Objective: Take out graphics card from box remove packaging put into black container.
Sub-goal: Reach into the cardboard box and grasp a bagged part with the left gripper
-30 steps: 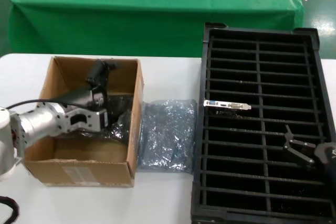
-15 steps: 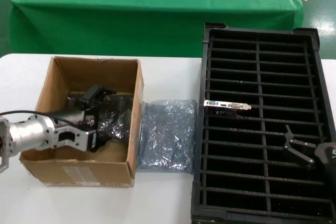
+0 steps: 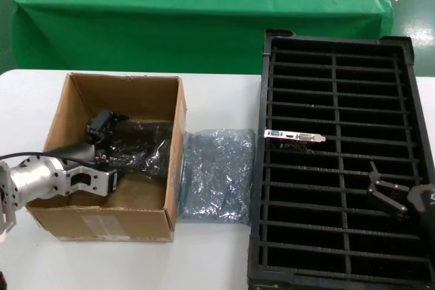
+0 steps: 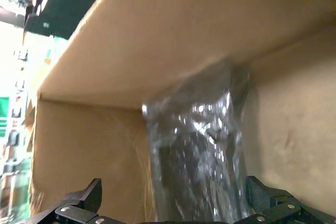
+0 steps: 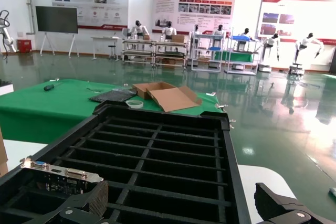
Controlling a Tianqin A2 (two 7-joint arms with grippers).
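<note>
One graphics card [image 3: 294,136] already stands in a middle slot of the slotted black container [image 3: 405,52], its silver bracket showing a blue port. Left of it, the brown cardboard box [image 3: 102,223] holds a crinkly, shiny bagged card [image 3: 139,146]. The left gripper [image 3: 102,142] has sunk lower into the box, fingers apart around that bag. The right gripper [image 3: 382,191] hovers open above the container. An empty bag [image 3: 216,174] lies between box and container.

The box [image 3: 109,222] is matt brown corrugated cardboard; inside the box, glossy crinkled plastic packaging [image 4: 197,150]; beside the box, the black container [image 3: 340,168] is matt plastic; desk [image 3: 217,93] smooth white.
</note>
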